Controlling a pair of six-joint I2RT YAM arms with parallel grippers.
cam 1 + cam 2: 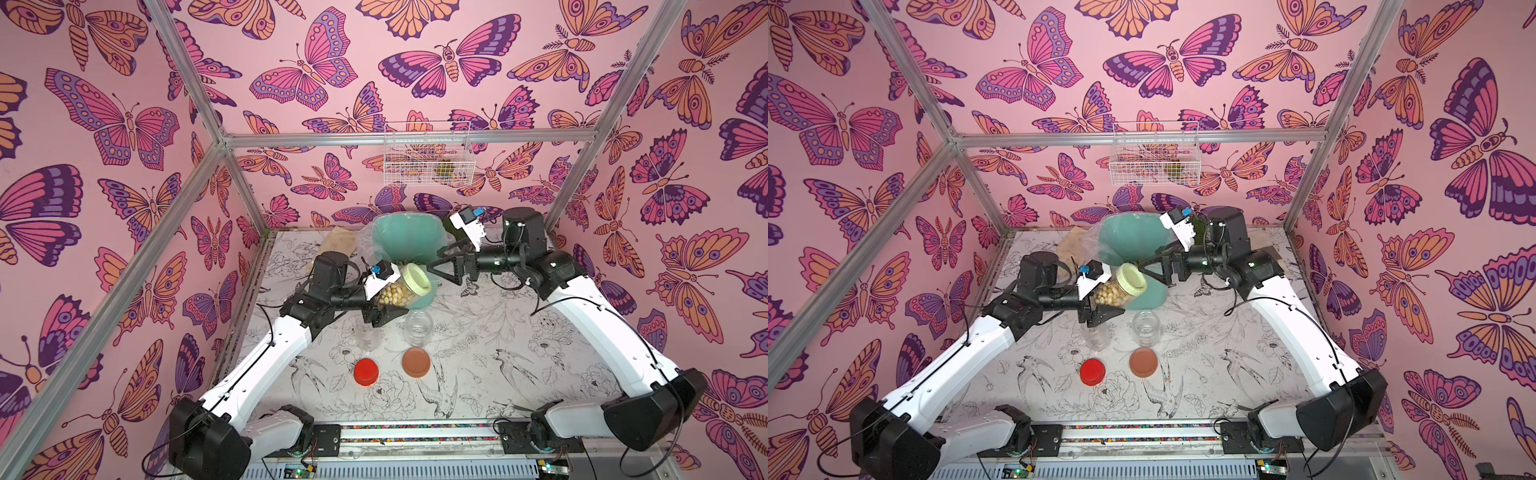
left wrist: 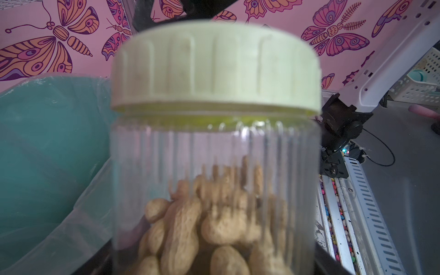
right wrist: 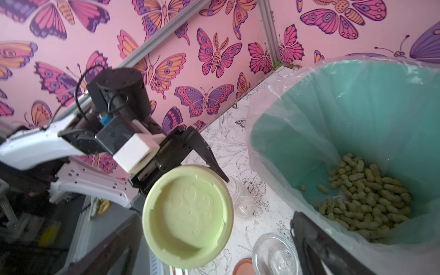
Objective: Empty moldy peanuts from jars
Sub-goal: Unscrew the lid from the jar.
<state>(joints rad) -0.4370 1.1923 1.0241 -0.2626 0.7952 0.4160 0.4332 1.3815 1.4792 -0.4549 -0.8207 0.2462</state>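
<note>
Above the tabletop (image 1: 478, 332), the left pincer (image 1: 386, 301) is clamped partway closed around the body of the green-lidded jar (image 1: 395, 293). It holds the jar off the surface, tilted, just at the 6 o'clock side of the teal bin (image 3: 309, 119). The jar's moldy peanuts (image 2: 214, 226) are inside under the pale green lid (image 1: 415, 279). The right pincer (image 1: 434, 258) is spread wide and grips nothing, sitting near the lid at about its 2 o'clock. The step looks to be unscrewing. The right pincer should centre on the lid face, as the right wrist view frames it, and close on the ribbed rim rather than the neck. It should twist while the left grip stays firm so the jar does not spin. Tipping should come only after the mouth is over the bin. Two empty jars (image 1: 417, 328) stand at 6 o'clock, with the red lid (image 1: 366, 372) and brown lid (image 1: 416, 362) beyond them.
</note>
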